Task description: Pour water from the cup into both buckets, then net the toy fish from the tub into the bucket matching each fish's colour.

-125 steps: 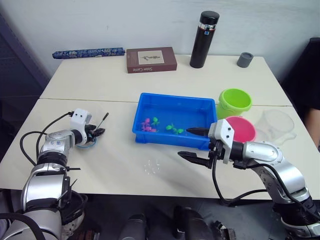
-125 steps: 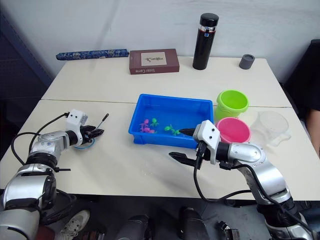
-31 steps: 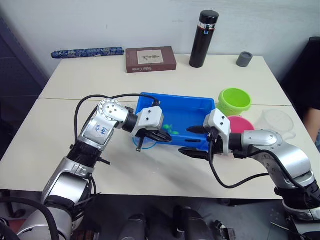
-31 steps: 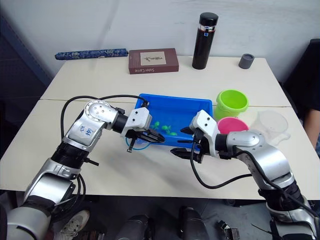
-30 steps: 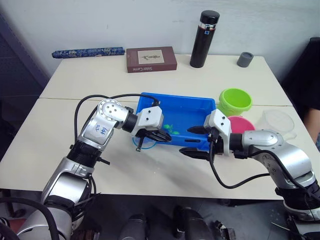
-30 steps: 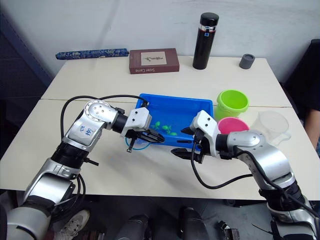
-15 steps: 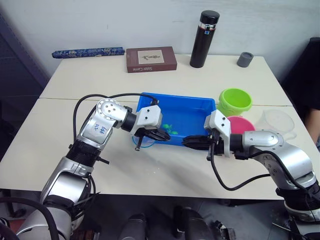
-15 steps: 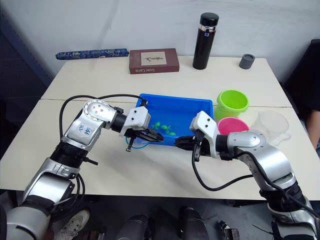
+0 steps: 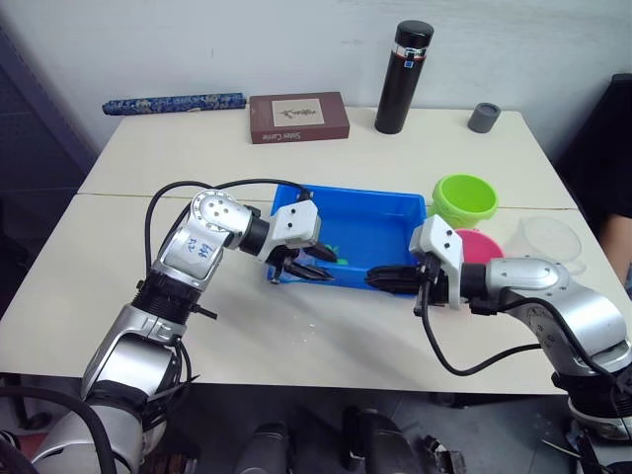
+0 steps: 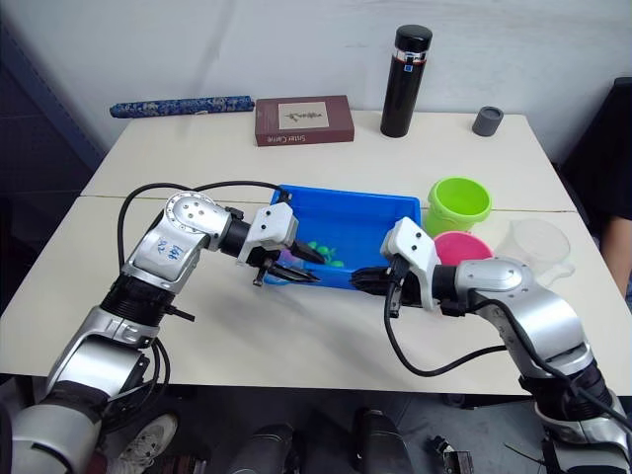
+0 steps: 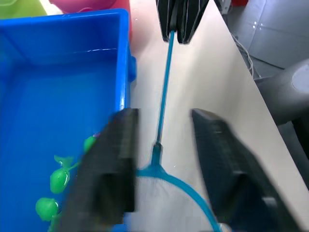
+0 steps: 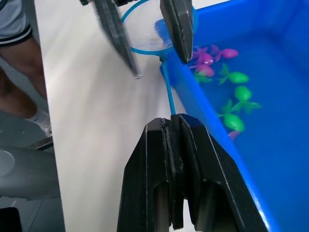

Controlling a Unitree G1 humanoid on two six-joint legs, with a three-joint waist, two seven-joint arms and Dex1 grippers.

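Net (image 12: 147,36) lies by the blue tub's (image 9: 390,202) near rim, its stick clamped in my right pincer (image 12: 175,126); left pincer (image 11: 164,169) gapes empty around the hoop. Handover looks done; next, dip toward the fish (image 12: 231,77) at 12 o'clock.

2 beige tables (image 9: 296,148) abutting, pale wall (image 9: 247,39) behind.
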